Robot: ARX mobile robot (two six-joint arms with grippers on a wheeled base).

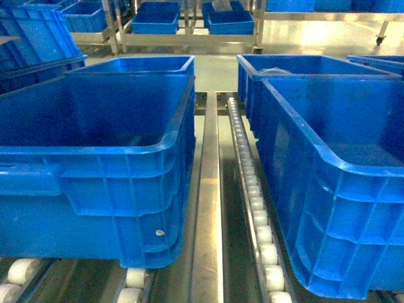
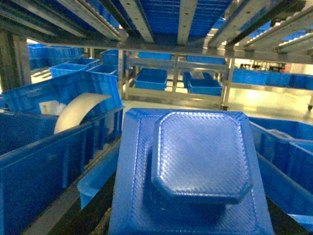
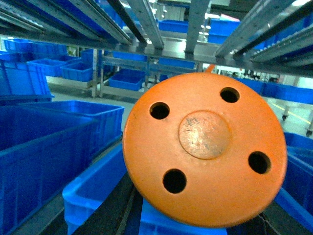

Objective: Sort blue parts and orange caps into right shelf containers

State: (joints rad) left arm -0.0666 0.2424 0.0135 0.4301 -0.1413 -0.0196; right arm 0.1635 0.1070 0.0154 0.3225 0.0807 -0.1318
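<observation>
Head view: two big blue crates sit side by side on the roller shelf (image 1: 208, 208). Left crate (image 1: 126, 183) has ribbed outer walls, a thick rolled rim and a smooth inside; its floor is out of sight. Right crate (image 1: 328, 189) is of the same build, at the shelf's right edge, apart from the left one with a steel rail and a roller track (image 1: 252, 196) between them. More crates stand behind both.

Left wrist view: a blue part (image 2: 195, 171), a flat textured plate with a raised eight-sided centre, fills the lower frame close to the lens. Left claw is closed on the blue part.

Right wrist view: an orange cap (image 3: 205, 147), round face with four holes and a worn centre disc, fills the frame. Right claw is closed on the orange cap.
</observation>
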